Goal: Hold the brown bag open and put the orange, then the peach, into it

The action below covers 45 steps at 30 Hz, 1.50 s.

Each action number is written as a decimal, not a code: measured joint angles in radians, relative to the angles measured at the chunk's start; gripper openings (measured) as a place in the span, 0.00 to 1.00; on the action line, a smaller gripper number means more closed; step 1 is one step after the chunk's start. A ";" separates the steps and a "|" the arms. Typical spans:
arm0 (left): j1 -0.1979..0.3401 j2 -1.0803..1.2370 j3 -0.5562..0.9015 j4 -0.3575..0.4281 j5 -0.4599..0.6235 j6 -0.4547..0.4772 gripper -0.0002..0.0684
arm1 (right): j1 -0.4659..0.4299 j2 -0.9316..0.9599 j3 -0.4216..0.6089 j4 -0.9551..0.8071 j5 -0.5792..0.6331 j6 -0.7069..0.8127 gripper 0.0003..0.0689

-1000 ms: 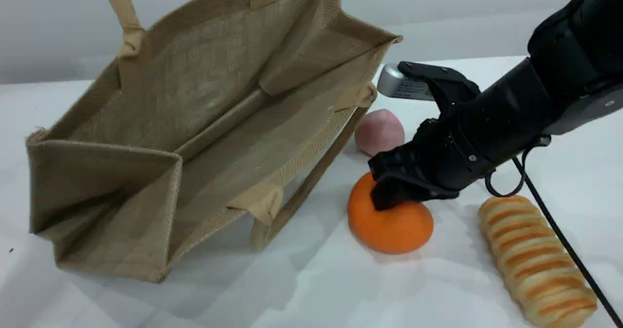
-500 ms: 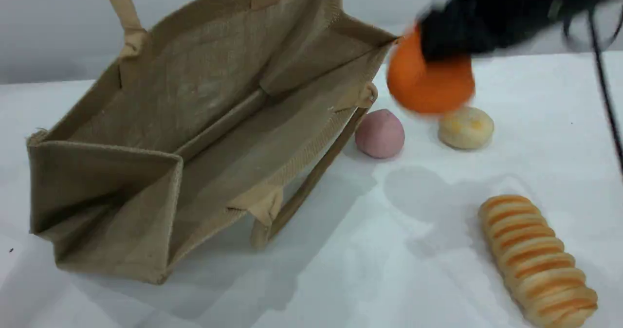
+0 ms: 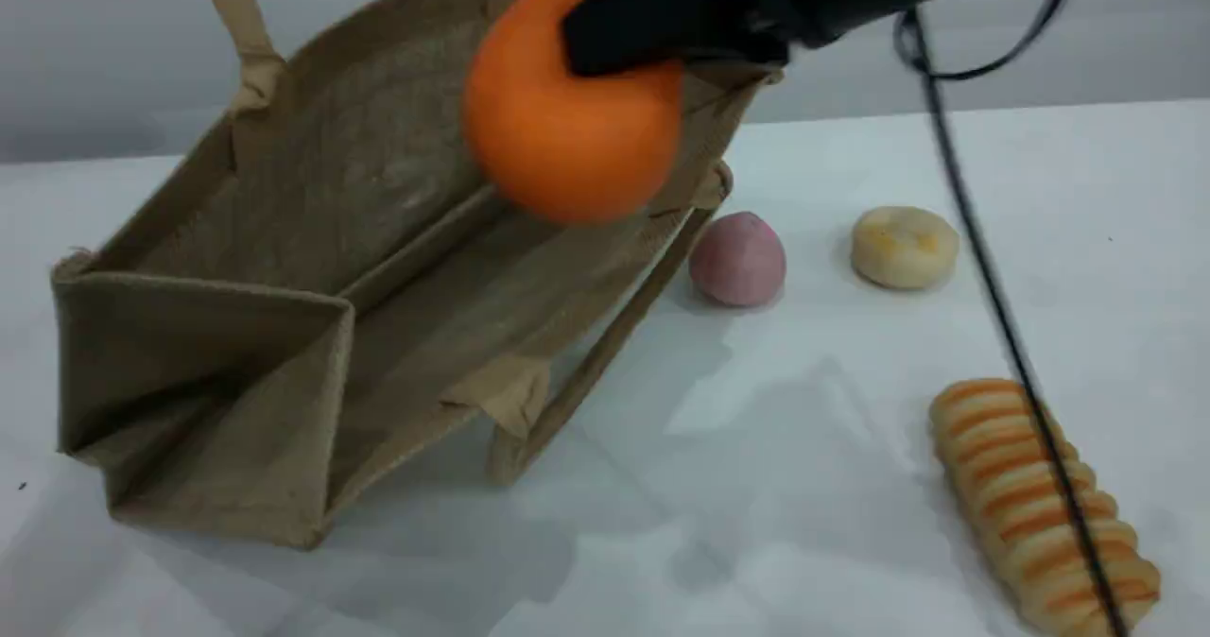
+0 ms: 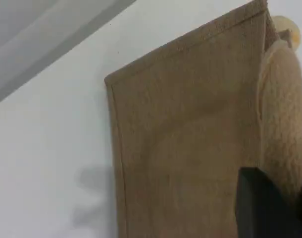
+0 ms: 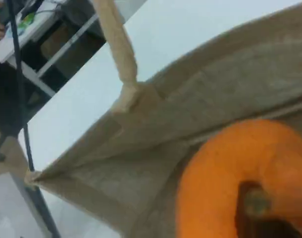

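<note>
The orange (image 3: pixel 567 136) hangs in the air over the open mouth of the brown bag (image 3: pixel 312 268), with my right gripper (image 3: pixel 614 46) shut on its top. The right wrist view shows the orange (image 5: pixel 225 178) with its stem by my fingertip, above the bag's inside (image 5: pixel 230 94). The bag stands tilted and open, one beige handle (image 3: pixel 241 23) pulled taut upward out of the scene view. In the left wrist view my left gripper (image 4: pixel 283 206) is shut on that handle (image 4: pixel 282 119), beside the bag's outer wall (image 4: pixel 185 144). The pink peach (image 3: pixel 737 259) lies on the table right of the bag.
A pale round pastry (image 3: pixel 905 247) lies right of the peach. A striped bread roll (image 3: pixel 1040 505) sits at the front right, with the right arm's black cable (image 3: pixel 993 287) hanging in front of it. The bag's second handle (image 3: pixel 586 372) droops onto the white table (image 3: pixel 756 524).
My right gripper lifted the orange off the table and carried it up and left, from beside the peach to over the bag's mouth. The bag, peach and roll stayed put.
</note>
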 joint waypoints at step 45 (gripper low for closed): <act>-0.001 -0.001 0.000 -0.019 0.000 0.002 0.12 | -0.153 0.213 -0.370 -0.629 -0.122 0.378 0.78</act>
